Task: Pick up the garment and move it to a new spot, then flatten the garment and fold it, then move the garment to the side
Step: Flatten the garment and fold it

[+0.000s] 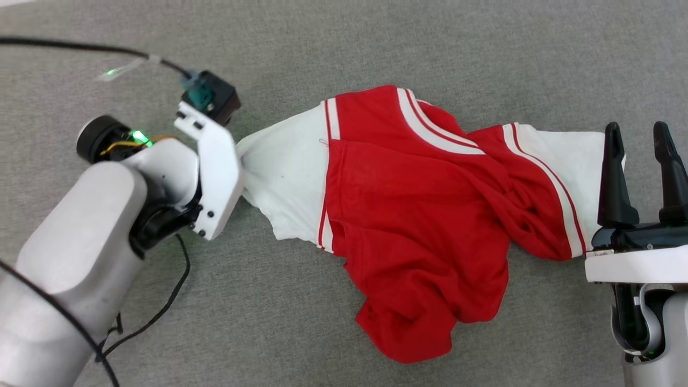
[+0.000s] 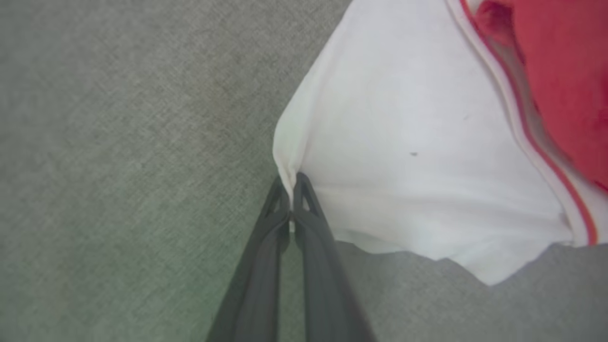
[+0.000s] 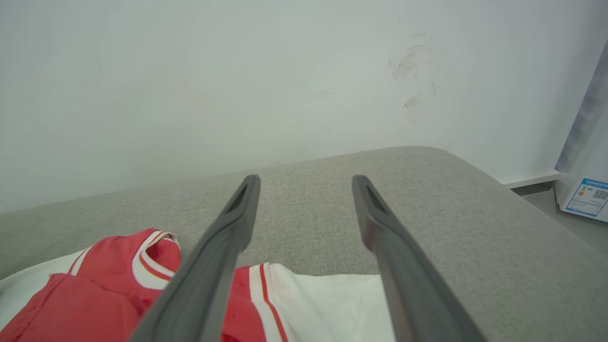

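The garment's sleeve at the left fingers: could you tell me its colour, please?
The sleeve is white, edged with red-white stripes; left wrist view shows it best.

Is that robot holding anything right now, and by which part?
Its left gripper pinches the garment by the outer edge of a white sleeve panel. The right gripper stands open, holding nothing.
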{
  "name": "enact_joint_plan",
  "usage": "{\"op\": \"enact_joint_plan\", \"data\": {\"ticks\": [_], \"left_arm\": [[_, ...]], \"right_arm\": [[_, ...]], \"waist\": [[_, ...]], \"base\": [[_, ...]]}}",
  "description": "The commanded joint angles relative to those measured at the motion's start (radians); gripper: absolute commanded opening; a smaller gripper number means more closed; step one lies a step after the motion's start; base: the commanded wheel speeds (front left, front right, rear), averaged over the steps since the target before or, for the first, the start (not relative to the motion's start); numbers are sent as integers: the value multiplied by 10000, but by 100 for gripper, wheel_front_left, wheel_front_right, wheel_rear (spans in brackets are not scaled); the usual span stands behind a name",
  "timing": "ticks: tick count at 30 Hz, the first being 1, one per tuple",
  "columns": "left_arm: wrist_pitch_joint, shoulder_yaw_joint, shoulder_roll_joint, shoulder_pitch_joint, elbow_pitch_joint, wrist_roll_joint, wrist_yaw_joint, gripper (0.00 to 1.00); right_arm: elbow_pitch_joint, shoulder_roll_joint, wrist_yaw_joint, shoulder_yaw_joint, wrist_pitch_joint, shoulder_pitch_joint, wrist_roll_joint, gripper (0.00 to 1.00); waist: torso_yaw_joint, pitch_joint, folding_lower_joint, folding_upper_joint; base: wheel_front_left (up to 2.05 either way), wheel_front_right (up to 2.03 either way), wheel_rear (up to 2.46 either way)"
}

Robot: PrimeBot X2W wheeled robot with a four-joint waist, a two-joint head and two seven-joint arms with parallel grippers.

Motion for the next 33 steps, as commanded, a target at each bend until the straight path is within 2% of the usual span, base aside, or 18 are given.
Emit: {"op": "enact_joint_plan", "data": {"ticks": [1,9,13,25,28,33], "left_arm": [[-67,16,231,527,181,-52,27,0],[-1314,847,679,1918,-613,-683,514,0],[-1932,1435,934,2684,-1168,-1068,891,0],[-2809,2342,1828,5313,-2416,-1614,1860,0],[-3188,2375,1789,5857,-2682,-1576,1993,0],[-4104,2551,1382,6578,-3325,-1565,2374,0]], "right_arm": [[21,-69,-3,-12,-13,-47,-40,100],[67,-264,-3,-23,574,312,-11,100],[76,-302,-3,-49,928,378,-117,100],[148,-63,-3,-74,1635,726,-255,100],[400,71,-3,51,2041,880,-334,100],[613,35,-3,7,2767,1086,-446,100]], "waist": [[101,-150,0,0],[736,-1020,0,0],[1040,-1356,0,0],[1577,-1838,0,0],[1652,-1931,0,0],[1723,-2033,0,0]], "base": [[0,0,0],[0,0,0],[0,0,0],[0,0,0],[0,0,0],[0,0,0]]}}
